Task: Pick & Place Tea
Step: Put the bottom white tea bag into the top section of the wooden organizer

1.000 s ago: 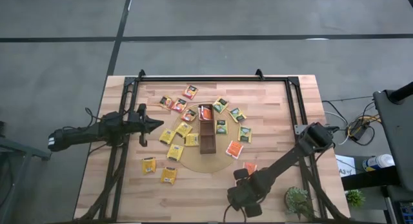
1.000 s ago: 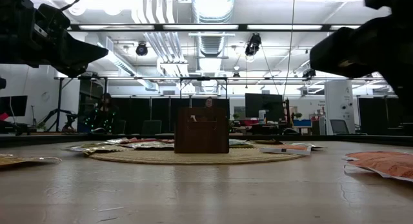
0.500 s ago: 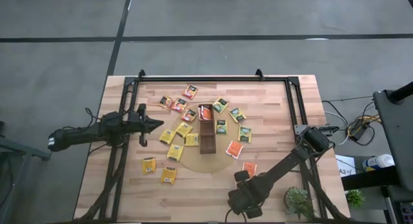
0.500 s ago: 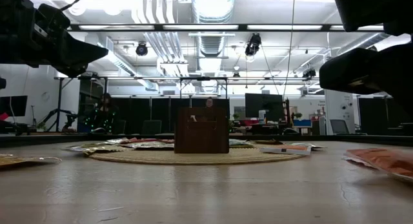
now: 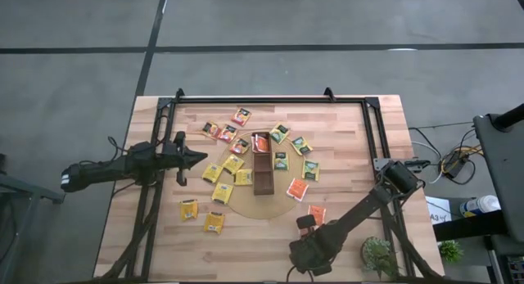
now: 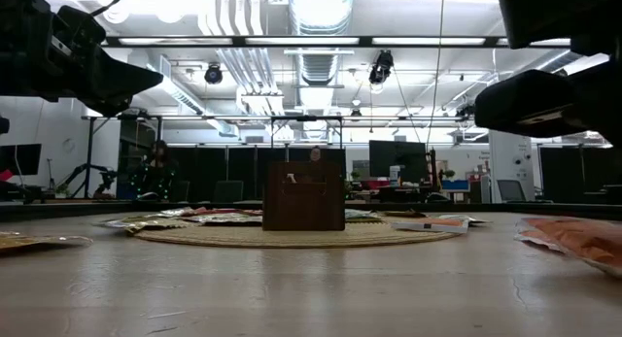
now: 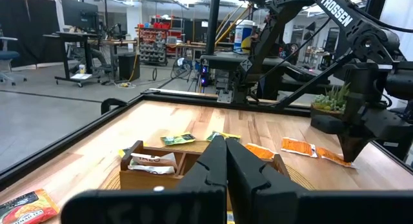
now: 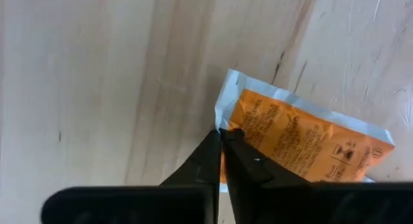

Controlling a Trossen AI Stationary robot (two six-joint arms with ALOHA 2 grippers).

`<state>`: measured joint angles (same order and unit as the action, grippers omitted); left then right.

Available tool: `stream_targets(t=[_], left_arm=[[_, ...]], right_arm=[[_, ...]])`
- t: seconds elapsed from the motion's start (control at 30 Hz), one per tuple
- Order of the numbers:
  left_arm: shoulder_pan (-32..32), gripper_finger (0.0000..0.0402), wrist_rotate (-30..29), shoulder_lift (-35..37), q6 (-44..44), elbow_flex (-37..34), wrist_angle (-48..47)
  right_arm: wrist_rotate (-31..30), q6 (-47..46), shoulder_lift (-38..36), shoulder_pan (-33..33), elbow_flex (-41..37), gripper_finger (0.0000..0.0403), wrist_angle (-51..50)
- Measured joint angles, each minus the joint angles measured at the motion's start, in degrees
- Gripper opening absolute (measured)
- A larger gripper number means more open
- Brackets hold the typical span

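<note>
The right gripper (image 8: 221, 135) is clenched, its tips above an orange tea sachet (image 8: 303, 143) lying near the table's (image 5: 246, 243) front edge; a second ago it gaped.

The left gripper (image 5: 201, 159) hangs clenched left of the tray (image 5: 264, 179).

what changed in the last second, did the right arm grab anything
The right tool came down to the orange sachet at the table's near right and shut; its tips now sit at that sachet's edge, though a real grip cannot be confirmed, and the sachet looks flat on the wood. The left tool stayed shut beside the tray; the other sachets did not move.
</note>
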<state>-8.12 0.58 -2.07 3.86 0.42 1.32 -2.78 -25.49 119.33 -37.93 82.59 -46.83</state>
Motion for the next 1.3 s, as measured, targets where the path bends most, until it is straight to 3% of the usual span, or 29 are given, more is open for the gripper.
stream_targets(t=[0.23, 0.77, 1.3], left_arm=[[0.01, 0.0, 0.0, 0.0, 0.0, 0.0, 0.0], [0.0, 0.0, 0.0, -0.02, 0.0, 0.0, 0.0], [0.0, 0.0, 0.0, -0.02, 0.0, -0.01, 0.0]], right_arm=[[-0.88, -1.44, -2.59, 0.31, 0.18, 0.0008, -1.32], [-4.13, -16.47, -16.58, 4.02, 0.42, 0.0008, 1.58], [-4.9, -18.05, -18.37, 12.81, 0.44, 0.0008, 6.09]])
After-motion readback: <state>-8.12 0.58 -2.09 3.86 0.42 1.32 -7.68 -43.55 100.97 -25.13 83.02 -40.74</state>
